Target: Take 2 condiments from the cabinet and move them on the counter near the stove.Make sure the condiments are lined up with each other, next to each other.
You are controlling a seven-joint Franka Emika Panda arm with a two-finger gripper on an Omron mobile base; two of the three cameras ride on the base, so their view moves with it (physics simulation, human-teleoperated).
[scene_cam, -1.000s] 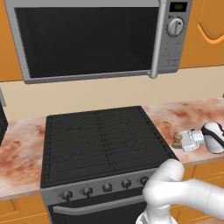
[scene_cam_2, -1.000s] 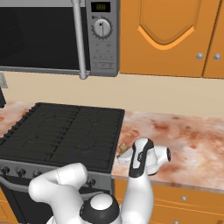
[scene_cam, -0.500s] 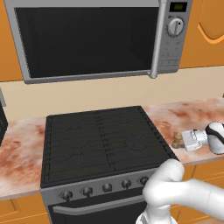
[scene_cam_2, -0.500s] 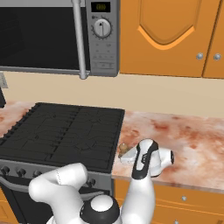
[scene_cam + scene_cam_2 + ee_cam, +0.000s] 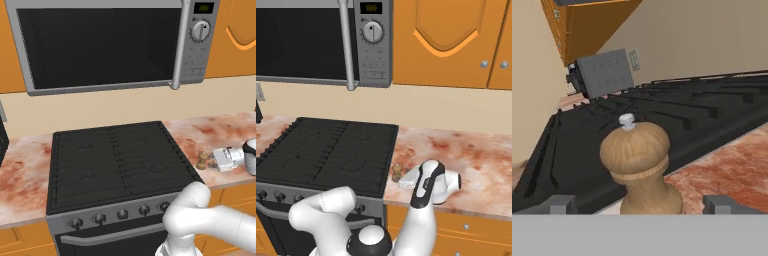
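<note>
One of the condiments, a small tan wooden pepper mill (image 5: 639, 165) with a round knob top, stands upright on the mottled counter (image 5: 215, 132) just right of the black stove (image 5: 115, 160). My gripper (image 5: 641, 205) is open and level, close behind the mill, and its fingertips (image 5: 562, 204) flank the mill's base without touching it. From the base cameras the pepper mill (image 5: 202, 161) (image 5: 397, 172) sits at the stove's (image 5: 326, 150) front right corner, with my gripper (image 5: 214, 161) (image 5: 403, 179) to its right. The cabinet is in view above the counter.
A steel microwave (image 5: 100, 45) hangs above the stove. Orange door cupboards (image 5: 446, 40) are mounted over the counter (image 5: 471, 150) on the right. A grey box-like appliance (image 5: 604, 72) stands beyond the stove's far side.
My hand has drawn back slightly from the pepper mill toward the right, with the jaws a touch wider. The mill stays standing where it was.
</note>
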